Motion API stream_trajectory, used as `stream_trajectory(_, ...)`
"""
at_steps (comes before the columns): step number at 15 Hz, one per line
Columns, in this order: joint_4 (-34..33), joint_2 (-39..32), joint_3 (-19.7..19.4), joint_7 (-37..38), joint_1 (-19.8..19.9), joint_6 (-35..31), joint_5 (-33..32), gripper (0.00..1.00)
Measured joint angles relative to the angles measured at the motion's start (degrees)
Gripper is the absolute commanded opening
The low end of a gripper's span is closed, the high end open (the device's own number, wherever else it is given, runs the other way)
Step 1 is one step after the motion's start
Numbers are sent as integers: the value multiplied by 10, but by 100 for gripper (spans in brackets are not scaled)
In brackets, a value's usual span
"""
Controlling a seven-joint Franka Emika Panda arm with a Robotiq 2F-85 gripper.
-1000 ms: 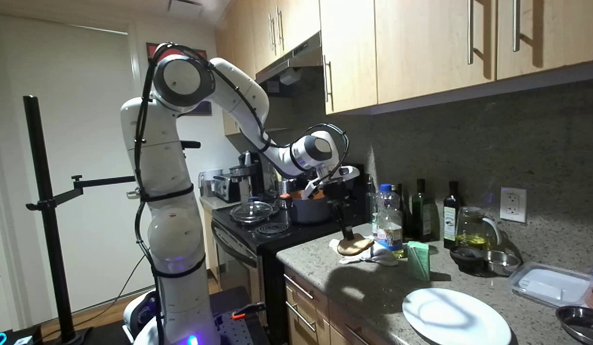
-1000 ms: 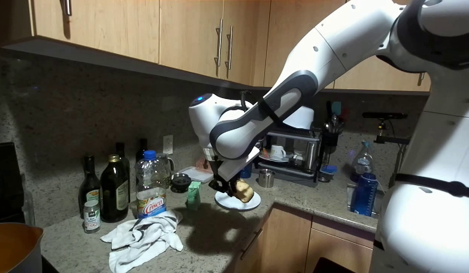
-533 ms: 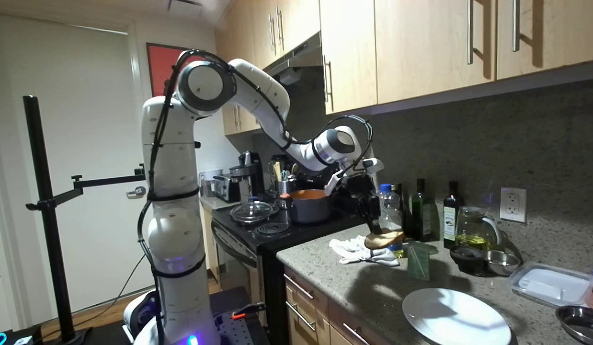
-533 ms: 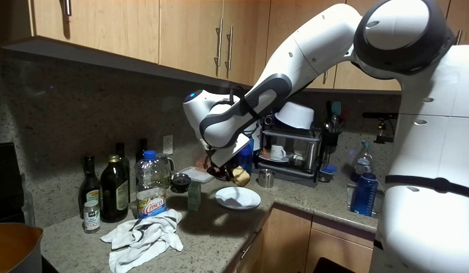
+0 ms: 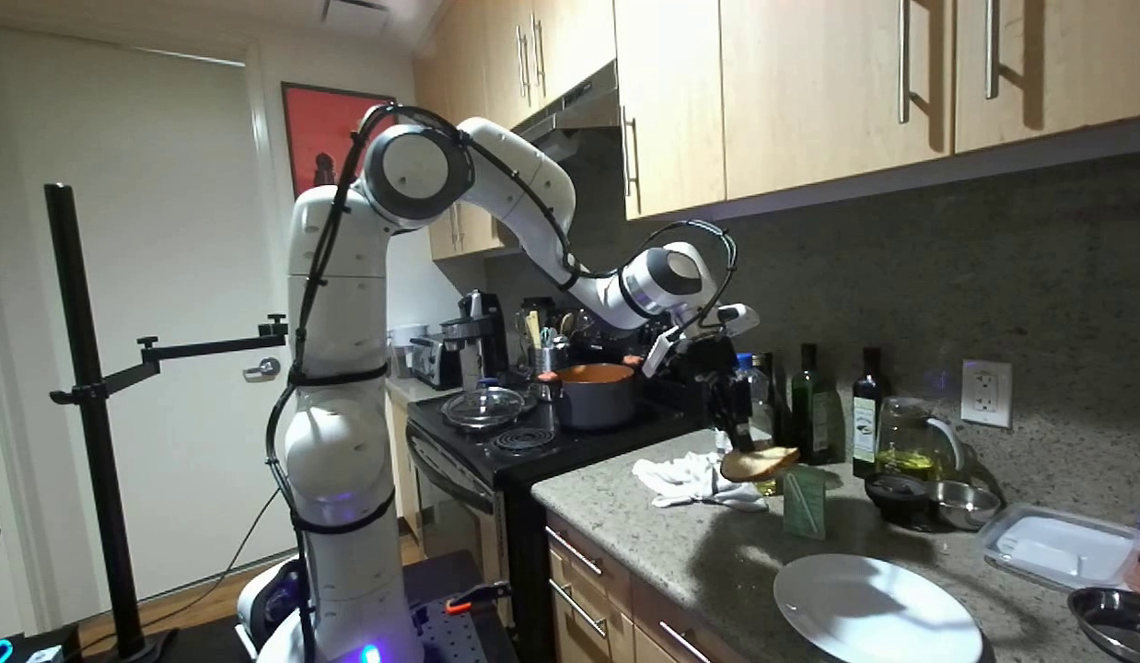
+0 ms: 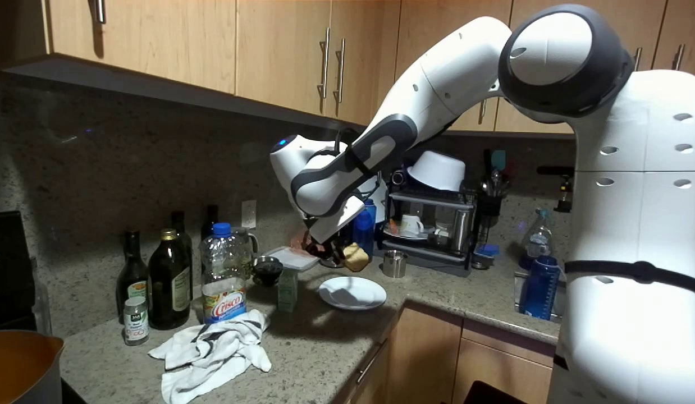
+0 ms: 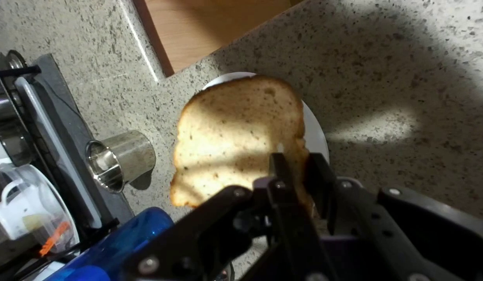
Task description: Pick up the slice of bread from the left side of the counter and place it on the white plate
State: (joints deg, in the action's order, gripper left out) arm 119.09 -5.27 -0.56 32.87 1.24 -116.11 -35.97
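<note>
I have the bread [image 7: 229,136] pinched at one edge in my claw [image 7: 297,164], held in the air higher than the white plate [image 5: 878,608] (part of it peeks out behind the bread in my wrist view), which sits on the counter [image 5: 607,497].

In both exterior views we identify pale wood-grain upper cabinets [image 5: 828,92] with vertical metal bar handles [image 5: 904,60], mounted above a dark speckled stone wall [image 5: 892,267]. On this wall we locate a white rectangular two-socket power outlet [image 5: 986,393]. A grey metal range hood [image 5: 588,103] is fixed over a black coil-burner stove [image 5: 473,448]. In an exterior view we also note a plain off-white door [image 5: 146,276] with a silver lever handle [image 5: 262,369], a red dark-framed wall picture [image 5: 314,133] and brown wooden flooring [image 5: 200,608]. Lighting is uneven: brighter on the cabinets, dim on the stone wall beneath.
</note>
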Motion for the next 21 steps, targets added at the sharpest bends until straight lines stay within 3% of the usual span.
stream_trajectory(13,-10,-25,-53,0,13,-25,40,5)
stream_trajectory(21,-89,-113,-84,1,15,-50,12,5)
